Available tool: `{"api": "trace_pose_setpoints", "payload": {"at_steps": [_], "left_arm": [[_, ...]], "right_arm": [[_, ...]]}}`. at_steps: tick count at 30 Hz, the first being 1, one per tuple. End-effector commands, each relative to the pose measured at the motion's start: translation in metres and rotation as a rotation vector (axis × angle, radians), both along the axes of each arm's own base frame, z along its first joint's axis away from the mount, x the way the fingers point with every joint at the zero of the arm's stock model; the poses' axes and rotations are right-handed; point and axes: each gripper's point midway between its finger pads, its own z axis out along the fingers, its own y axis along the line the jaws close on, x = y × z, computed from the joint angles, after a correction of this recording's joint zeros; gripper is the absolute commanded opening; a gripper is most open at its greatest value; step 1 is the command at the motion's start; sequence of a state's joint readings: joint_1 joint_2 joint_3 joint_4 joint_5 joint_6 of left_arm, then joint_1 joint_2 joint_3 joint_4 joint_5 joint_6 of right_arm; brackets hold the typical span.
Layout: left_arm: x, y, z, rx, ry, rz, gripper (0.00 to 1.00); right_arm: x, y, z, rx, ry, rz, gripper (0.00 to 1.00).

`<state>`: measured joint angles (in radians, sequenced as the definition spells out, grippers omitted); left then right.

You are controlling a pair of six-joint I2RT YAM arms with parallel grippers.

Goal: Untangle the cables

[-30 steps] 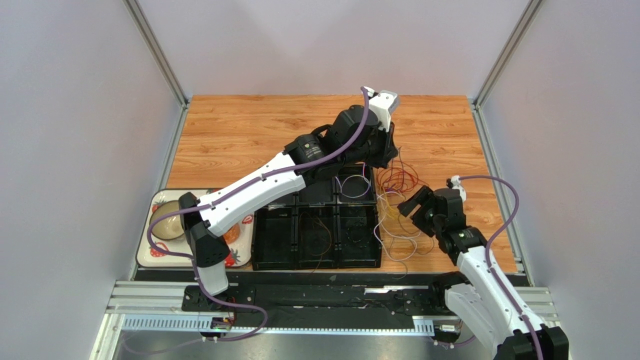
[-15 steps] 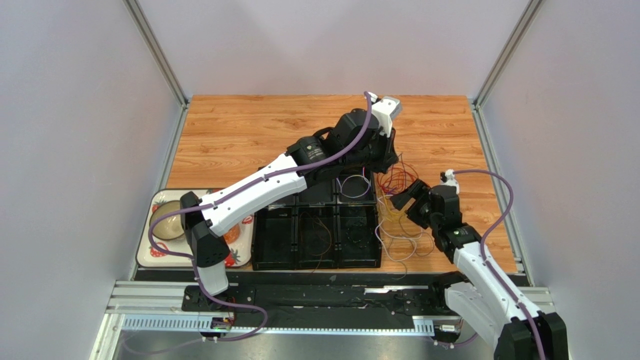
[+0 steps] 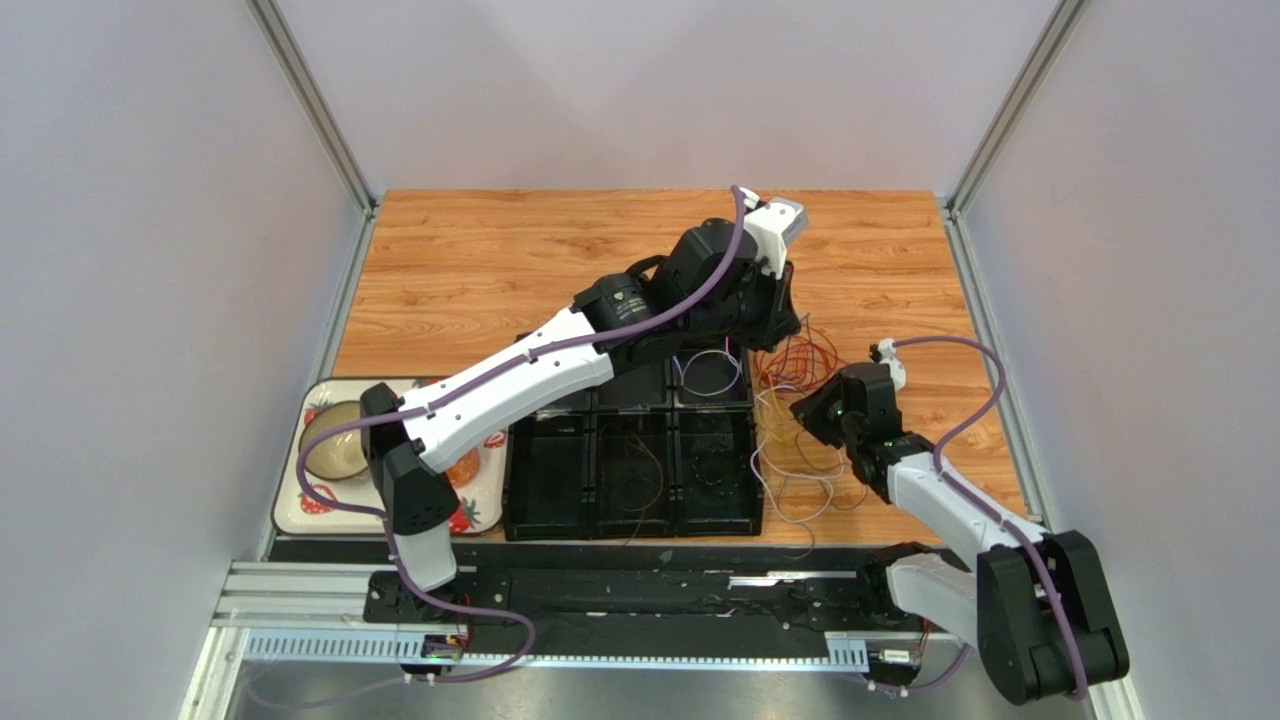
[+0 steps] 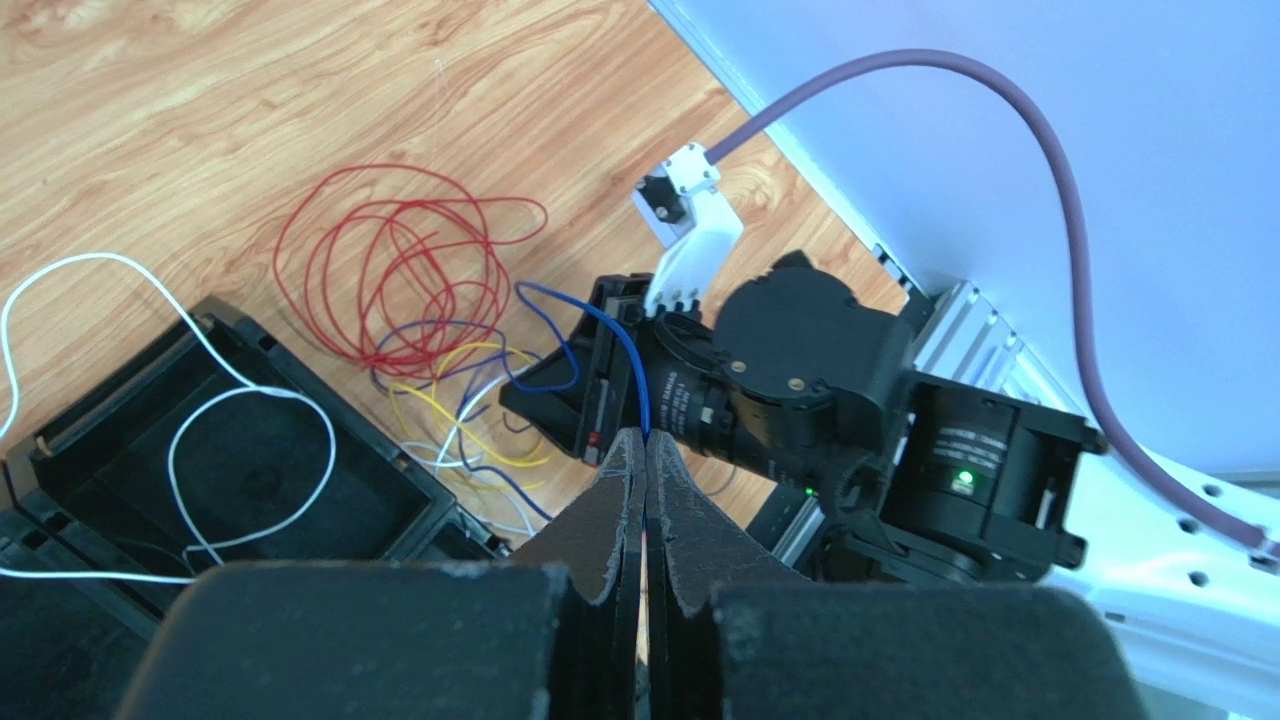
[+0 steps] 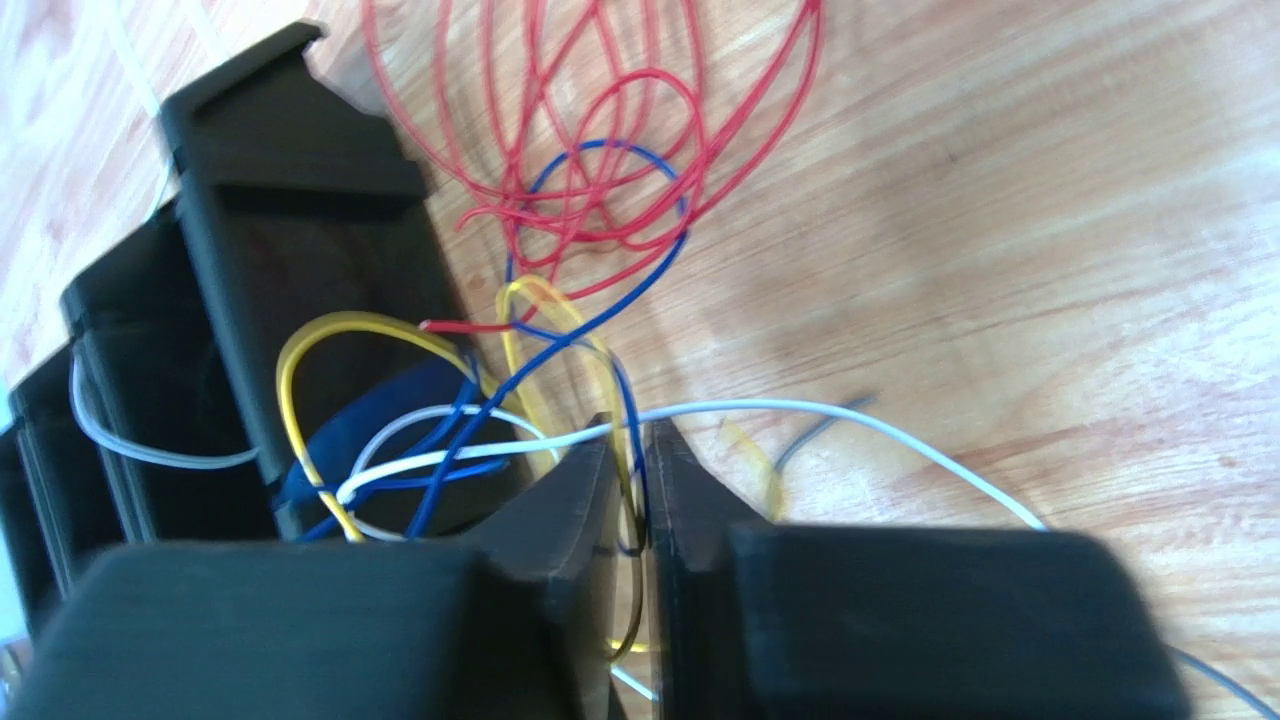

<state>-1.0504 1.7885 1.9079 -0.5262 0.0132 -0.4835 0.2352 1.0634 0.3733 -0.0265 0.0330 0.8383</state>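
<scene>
The cables (image 3: 789,383) lie tangled on the wood just right of the black bins (image 3: 631,473). My left gripper (image 4: 646,443) is shut on a blue cable (image 4: 631,353) that rises from the tangle, above red loops (image 4: 398,255). My right gripper (image 5: 631,435) sits low in the tangle. Its jaws are drawn almost together, with a slim gap left. A yellow cable (image 5: 308,375) and a blue cable (image 5: 601,323) run through that gap, and a white cable (image 5: 842,413) crosses the fingertips. Red loops (image 5: 631,165) spread beyond. From above, the right gripper (image 3: 809,413) is at the tangle's right side.
The black bins hold a few loose wires, a white loop (image 4: 248,465) among them. A patterned tray (image 3: 301,503) with a bowl (image 3: 338,438) sits at the front left. A metal rail (image 3: 601,593) runs along the near edge. Grey walls enclose the table.
My right gripper has pushed left into the tangle and drawn its jaws nearly together around the wires. The left arm has shifted slightly right, still gripping.
</scene>
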Motion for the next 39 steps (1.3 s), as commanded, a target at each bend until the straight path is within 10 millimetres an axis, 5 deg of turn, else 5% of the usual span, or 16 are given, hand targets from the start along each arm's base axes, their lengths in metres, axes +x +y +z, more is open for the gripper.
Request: {"api": "trace_pose_setpoints", "payload": {"at_steps": [1, 2, 12, 25, 31, 36, 39], "left_arm": [[-0.011, 0.011, 0.055, -0.107, -0.067, -0.036, 0.0], [-0.012, 0.015, 0.064, -0.114, -0.081, -0.034, 0.0], [-0.01, 0.065, 0.155, -0.13, -0.328, 0.025, 0.0], [-0.002, 0.202, 0.266, -0.259, -0.58, 0.349, 0.0], [-0.007, 0.241, 0.29, -0.26, -0.674, 0.433, 0.0], [-0.002, 0.262, 0.283, -0.197, -0.696, 0.511, 0.0], [0.001, 0.29, 0.284, -0.186, -0.725, 0.614, 0.0]], "right_arm": [[0.02, -0.004, 0.009, -0.023, -0.069, -0.037, 0.06], [0.02, -0.006, 0.007, -0.03, -0.063, -0.044, 0.0], [0.02, -0.013, -0.009, -0.072, -0.026, -0.072, 0.0], [0.019, -0.014, -0.018, -0.062, 0.015, -0.079, 0.0], [0.019, -0.014, -0.02, -0.063, 0.024, -0.083, 0.0], [0.019, -0.015, -0.021, -0.064, 0.028, -0.086, 0.0], [0.019, -0.016, -0.022, -0.06, 0.035, -0.088, 0.0]]}}
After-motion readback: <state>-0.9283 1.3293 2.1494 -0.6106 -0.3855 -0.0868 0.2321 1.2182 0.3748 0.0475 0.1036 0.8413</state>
